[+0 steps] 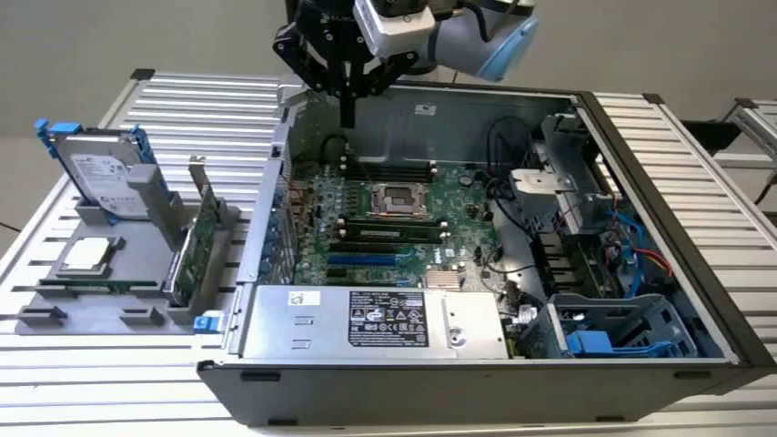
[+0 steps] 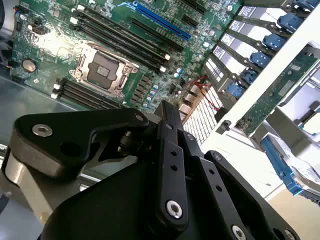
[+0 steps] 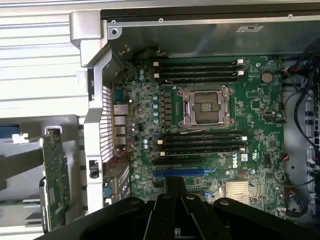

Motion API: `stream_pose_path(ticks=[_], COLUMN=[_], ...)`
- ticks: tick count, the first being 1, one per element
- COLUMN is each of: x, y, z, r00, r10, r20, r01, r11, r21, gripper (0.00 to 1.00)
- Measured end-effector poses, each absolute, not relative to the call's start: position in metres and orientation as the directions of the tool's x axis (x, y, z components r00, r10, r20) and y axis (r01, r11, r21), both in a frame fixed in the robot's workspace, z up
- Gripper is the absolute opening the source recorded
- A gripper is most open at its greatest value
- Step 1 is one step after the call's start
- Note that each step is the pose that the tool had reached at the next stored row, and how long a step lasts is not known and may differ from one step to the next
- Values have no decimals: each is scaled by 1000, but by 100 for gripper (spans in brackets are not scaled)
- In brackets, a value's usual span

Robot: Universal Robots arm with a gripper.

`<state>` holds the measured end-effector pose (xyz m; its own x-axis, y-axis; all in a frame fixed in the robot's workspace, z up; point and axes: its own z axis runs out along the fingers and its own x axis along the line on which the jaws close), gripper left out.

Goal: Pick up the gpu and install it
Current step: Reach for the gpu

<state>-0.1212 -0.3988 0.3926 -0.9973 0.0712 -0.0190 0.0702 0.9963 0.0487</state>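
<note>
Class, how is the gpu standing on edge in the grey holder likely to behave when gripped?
The gpu is a thin board, so probably light and stiff. Standing on edge in the grey holder, it may tip if nudged sideways. Its exposed components look fragile.

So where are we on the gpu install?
Nothing looks done yet. The gpu stands in the grey holder, outside the case. The gripper is shut and empty, hovering over the open case. The motherboard's blue slot is bare, so pick and install both remain.
</note>
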Motion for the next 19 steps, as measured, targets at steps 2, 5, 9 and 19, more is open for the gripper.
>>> stream_pose_path(ticks=[2, 5, 9, 19], x=[-121, -121, -121, -121], y=[-399, -399, -399, -399], z=[393, 393, 393, 393], r00=[-997, -997, -997, -997], r10=[71, 71, 71, 71], r20=[-19, -19, -19, -19], r01=[70, 70, 70, 70], r11=[996, 996, 996, 996], r21=[49, 49, 49, 49], gripper=[0, 0, 0, 0])
